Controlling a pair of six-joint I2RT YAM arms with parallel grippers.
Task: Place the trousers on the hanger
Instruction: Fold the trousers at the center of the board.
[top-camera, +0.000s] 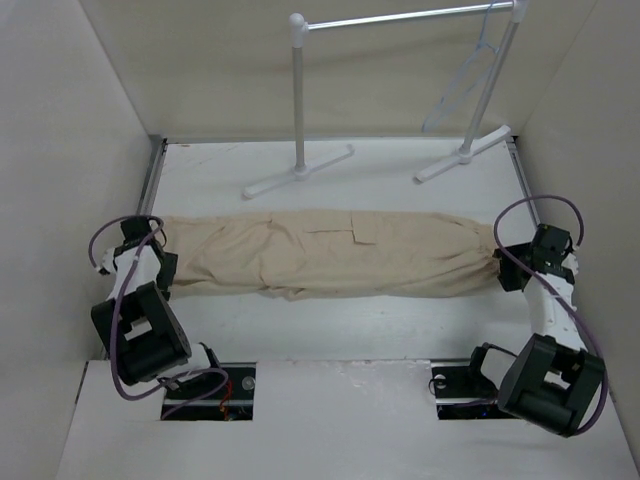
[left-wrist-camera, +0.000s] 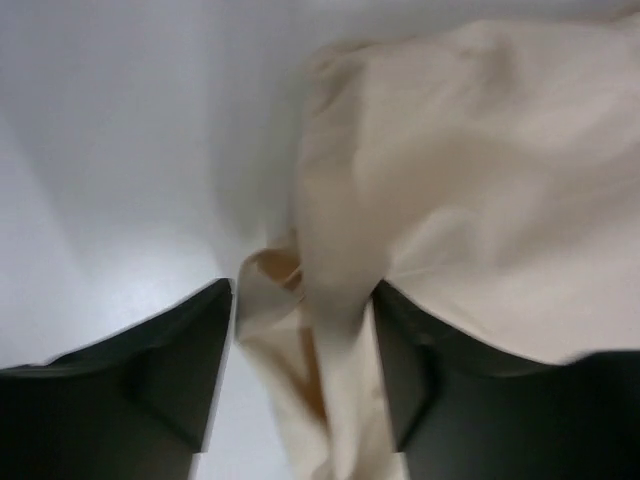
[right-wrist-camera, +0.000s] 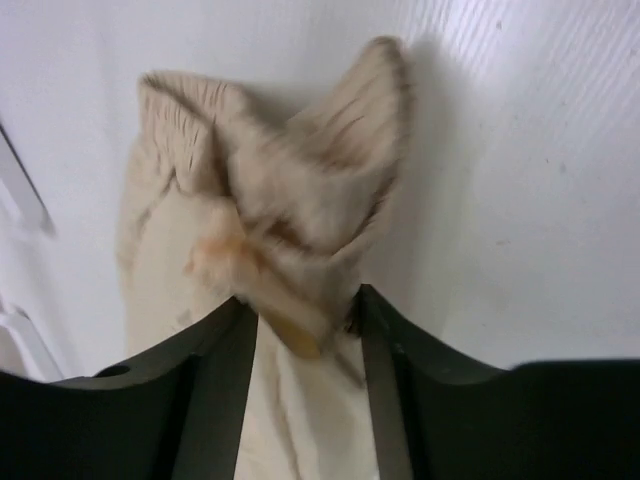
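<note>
The beige trousers (top-camera: 330, 252) lie stretched left to right across the white table. The gathered waistband (right-wrist-camera: 290, 190) is at the right end and the leg ends (left-wrist-camera: 330, 300) are at the left. My left gripper (top-camera: 160, 250) is half open around the leg ends, with cloth bunched between its fingers (left-wrist-camera: 302, 300). My right gripper (top-camera: 503, 262) is half open around the waistband, which fills the gap between its fingers (right-wrist-camera: 305, 300). The thin pale hanger (top-camera: 462, 85) hangs from the rack's bar at the far right, well away from both grippers.
A white clothes rack (top-camera: 297, 90) with a metal bar (top-camera: 400, 17) stands at the back, its feet (top-camera: 300, 172) on the table just beyond the trousers. Pale walls close in on the left, right and back. Two cut-outs (top-camera: 210, 385) hold the arm bases at the near edge.
</note>
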